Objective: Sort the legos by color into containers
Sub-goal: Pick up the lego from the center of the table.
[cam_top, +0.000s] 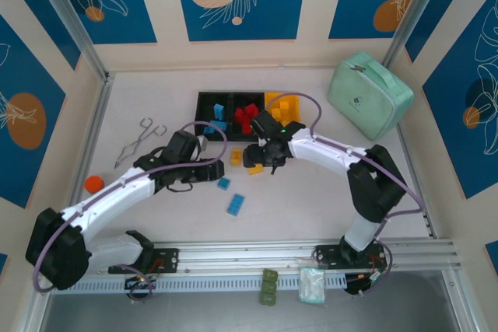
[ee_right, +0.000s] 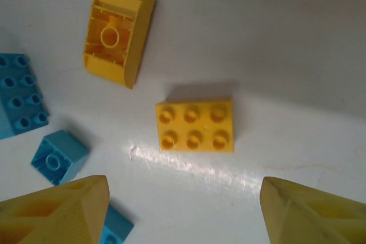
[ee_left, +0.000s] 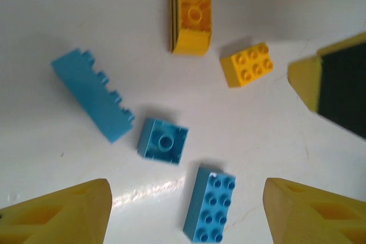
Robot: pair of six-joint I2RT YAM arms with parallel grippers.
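The containers [cam_top: 201, 105] at the back hold blue, red and yellow bricks by colour, and the loose legos [cam_top: 236, 204] lie on the counter [cam_top: 311, 200] just before them. Both arms bend inward, wrists pitched down. The left tool [ee_left: 189, 215] stands open and empty over a blue brick [ee_left: 209, 212]. The right tool [ee_right: 189, 207], likewise spread and empty, hovers near a yellow brick [ee_right: 194, 125], each probably lining up a pick.

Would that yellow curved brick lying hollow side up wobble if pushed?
Probably stiff and light: the yellow curved plastic brick shows a hollow underside. Inverted on its rounded face, it may rock. The glossy white table suggests easy sliding.
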